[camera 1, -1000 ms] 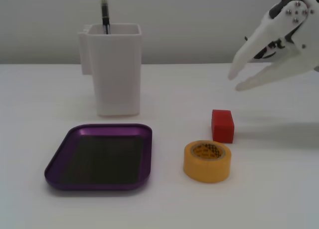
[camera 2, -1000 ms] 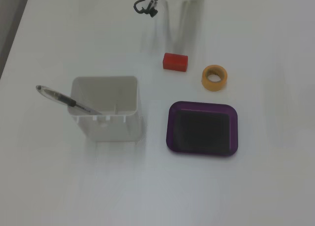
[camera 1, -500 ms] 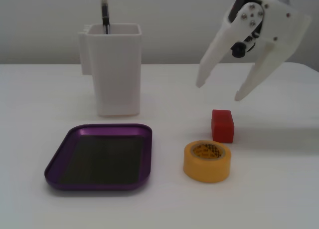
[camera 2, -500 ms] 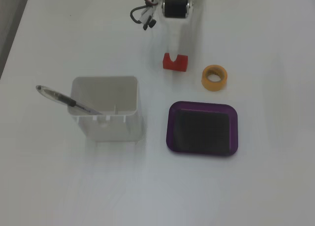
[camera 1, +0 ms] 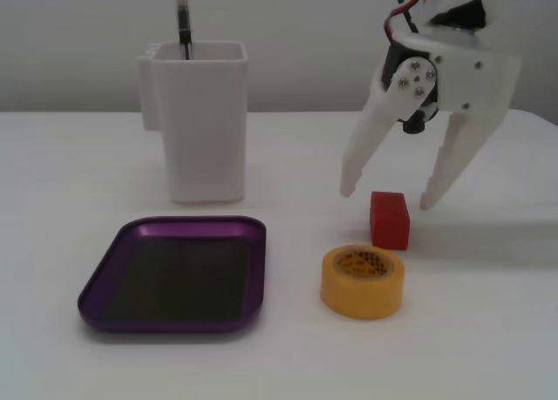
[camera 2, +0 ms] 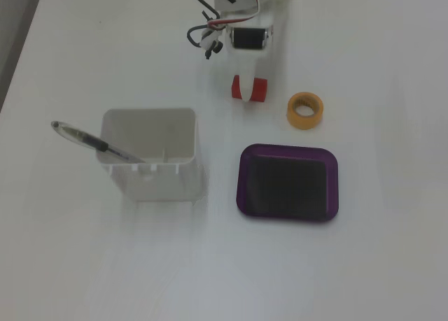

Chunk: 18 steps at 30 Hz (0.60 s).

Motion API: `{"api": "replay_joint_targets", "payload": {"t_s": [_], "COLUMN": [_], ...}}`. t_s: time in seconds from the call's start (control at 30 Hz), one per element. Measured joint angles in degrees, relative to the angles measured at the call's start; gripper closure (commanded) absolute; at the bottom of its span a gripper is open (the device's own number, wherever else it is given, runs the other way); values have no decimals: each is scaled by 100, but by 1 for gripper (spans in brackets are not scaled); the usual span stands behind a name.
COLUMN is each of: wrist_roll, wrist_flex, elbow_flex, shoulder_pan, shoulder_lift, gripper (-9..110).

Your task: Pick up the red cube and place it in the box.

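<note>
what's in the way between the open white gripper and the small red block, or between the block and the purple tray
Nothing visible blocks either. The white two-finger gripper hangs open just above the small matte red cube, fingers to either side. The yellow tape roll sits close beside the cube, at the edge of the route to the shallow purple tray; a lifted carry should clear it.

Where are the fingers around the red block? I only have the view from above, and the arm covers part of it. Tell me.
Observer: In the front fixed view the gripper is open, with one fingertip on each side of the red block.
Operator: Give me the height.
Observer: The fingertips hang about level with the block's top; I see no contact with it.
</note>
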Motion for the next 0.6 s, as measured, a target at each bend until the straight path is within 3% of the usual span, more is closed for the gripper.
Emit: {"api": "replay_joint_targets", "payload": {"t_s": [0.27, 0.37, 0.47, 0.6], "wrist_roll": [-9, -9, 0, 9], "wrist_flex": [-615, -703, -729, -729], "elbow_flex": [246, 229, 229, 220], "shoulder_pan": [229, 378, 352, 369], "shoulder_lift": [-606, -729, -756, -756], "gripper": [78, 86, 102, 102]}}
